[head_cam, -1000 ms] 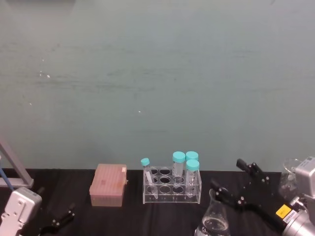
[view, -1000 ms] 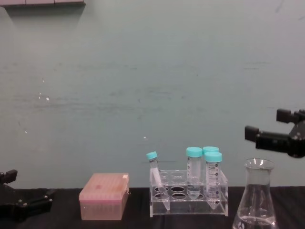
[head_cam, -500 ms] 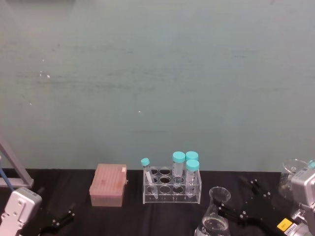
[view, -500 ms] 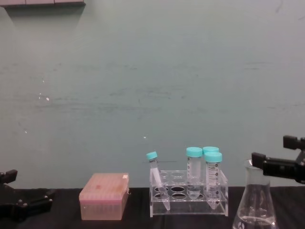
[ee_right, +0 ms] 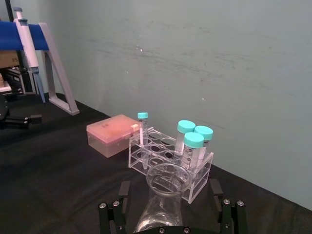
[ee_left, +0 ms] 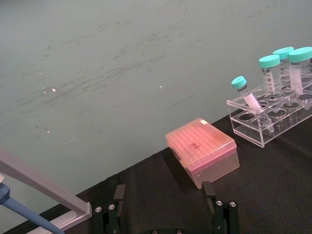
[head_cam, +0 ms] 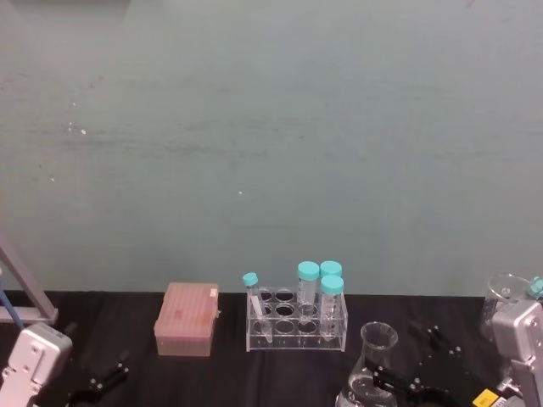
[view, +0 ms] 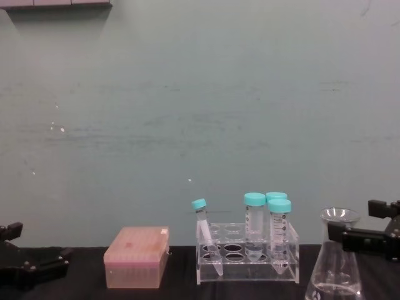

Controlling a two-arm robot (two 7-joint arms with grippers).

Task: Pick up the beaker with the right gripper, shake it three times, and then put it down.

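Observation:
The beaker (head_cam: pixel 372 366) is a clear conical flask with a little clear liquid, standing on the black table at the front right. It also shows in the chest view (view: pixel 337 265). My right gripper (ee_right: pixel 170 192) is open at the height of the beaker's neck (ee_right: pixel 163 197), with one finger on each side and a gap to the glass. From the chest, the right gripper (view: pixel 350 220) comes in from the right edge beside the beaker's rim. My left gripper (ee_left: pixel 164 195) is open and low over the table at the far left, holding nothing.
A clear rack (head_cam: pixel 297 320) with several teal-capped tubes stands just behind and left of the beaker. A pink tip box (head_cam: pixel 187 318) lies to the rack's left. A pipette stand (head_cam: pixel 25 292) is at the far left, and another glass vessel (head_cam: pixel 501 297) at the far right.
My right gripper has come down from above the beaker's rim to neck height, its open fingers now on either side of the neck. The beaker and the left arm have not moved.

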